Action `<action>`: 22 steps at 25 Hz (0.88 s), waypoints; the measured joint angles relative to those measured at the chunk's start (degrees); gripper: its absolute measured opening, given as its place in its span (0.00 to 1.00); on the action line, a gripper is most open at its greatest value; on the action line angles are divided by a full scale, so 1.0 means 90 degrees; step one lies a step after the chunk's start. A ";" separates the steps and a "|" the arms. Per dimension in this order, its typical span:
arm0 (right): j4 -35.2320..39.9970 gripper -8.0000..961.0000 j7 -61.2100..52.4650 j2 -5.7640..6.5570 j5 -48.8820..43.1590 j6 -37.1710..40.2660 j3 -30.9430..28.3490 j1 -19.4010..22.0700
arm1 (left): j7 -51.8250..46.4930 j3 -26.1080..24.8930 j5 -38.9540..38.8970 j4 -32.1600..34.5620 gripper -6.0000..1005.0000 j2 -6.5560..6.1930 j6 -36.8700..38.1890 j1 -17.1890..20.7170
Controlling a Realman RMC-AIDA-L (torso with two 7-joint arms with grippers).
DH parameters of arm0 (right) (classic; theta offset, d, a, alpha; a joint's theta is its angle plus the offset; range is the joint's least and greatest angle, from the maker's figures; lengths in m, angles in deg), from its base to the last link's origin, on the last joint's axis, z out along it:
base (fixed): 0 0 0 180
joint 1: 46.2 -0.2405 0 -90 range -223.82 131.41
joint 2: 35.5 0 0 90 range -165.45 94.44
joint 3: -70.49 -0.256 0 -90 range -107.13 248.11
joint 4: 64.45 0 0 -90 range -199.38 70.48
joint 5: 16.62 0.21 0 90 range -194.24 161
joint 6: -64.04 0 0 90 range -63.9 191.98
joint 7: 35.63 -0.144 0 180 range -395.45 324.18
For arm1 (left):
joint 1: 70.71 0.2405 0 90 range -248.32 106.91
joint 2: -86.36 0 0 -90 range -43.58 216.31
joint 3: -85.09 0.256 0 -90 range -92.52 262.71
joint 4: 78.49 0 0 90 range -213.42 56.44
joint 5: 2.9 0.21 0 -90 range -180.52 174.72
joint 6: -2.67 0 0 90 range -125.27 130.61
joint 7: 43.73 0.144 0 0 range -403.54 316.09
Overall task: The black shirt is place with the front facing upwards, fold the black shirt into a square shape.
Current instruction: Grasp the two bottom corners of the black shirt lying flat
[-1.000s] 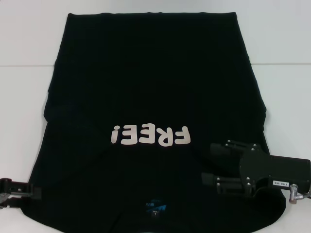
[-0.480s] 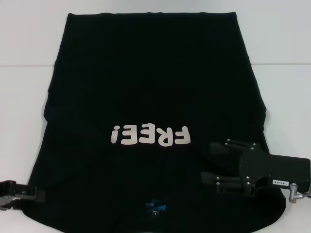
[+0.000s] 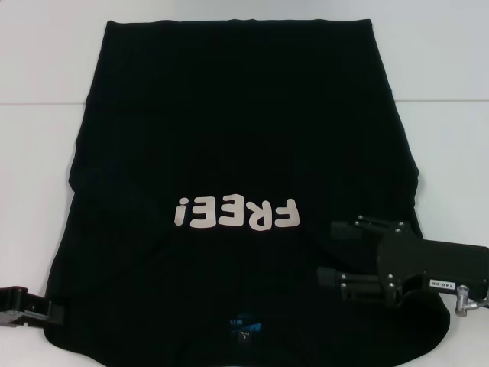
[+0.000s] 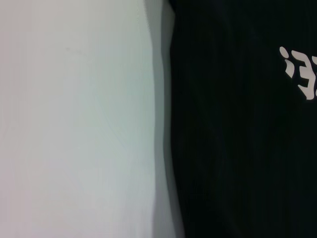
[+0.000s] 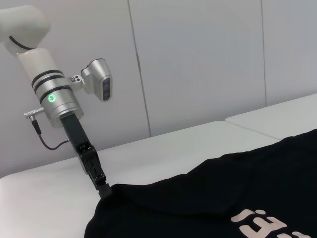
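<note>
We see the white flat desk point(image 3: 46, 153) carrying the large black cloth T-shirt point(image 3: 237, 130), spread flat with white "FREE!" letters point(image 3: 235, 213) up, collar at the near edge. Our right black metal gripper point(image 3: 330, 253) lies over the shirt's near right part, fingers apart. Our left black metal gripper point(image 3: 55, 310) touches the shirt's near left edge; we cannot tell its finger state.

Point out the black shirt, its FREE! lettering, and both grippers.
black shirt point(image 3: 237, 115): head view, plain chest cloth.
FREE! lettering point(image 3: 235, 213): head view, middle letters.
left gripper point(image 3: 55, 311): head view, tip at shirt's edge.
right gripper point(image 3: 334, 254): head view, between fingertips.
</note>
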 joint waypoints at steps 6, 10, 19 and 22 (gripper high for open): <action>0.0020 0.89 -0.0002 -0.0011 0.0074 0.0014 -0.0003 0.0002 | 0.0021 0.0020 0.0010 0.0008 0.43 -0.0015 -0.0038 -0.0009; 0.0021 0.89 -0.0004 -0.0004 0.0136 0.0048 -0.0005 0.0002 | 0.0120 0.0030 0.0010 0.0008 0.24 -0.0019 -0.0044 -0.0020; 0.0607 0.89 -0.0973 0.0003 0.0160 0.0046 -0.0076 0.0115 | 0.0364 -0.0086 -0.0079 0.0015 0.01 -0.0046 0.0001 -0.0022; 0.1247 0.89 -0.2370 0.0056 0.0021 0.0050 -0.0069 0.0213 | 0.0406 -0.0056 -0.0077 0.0016 0.01 -0.0052 0.0016 -0.0034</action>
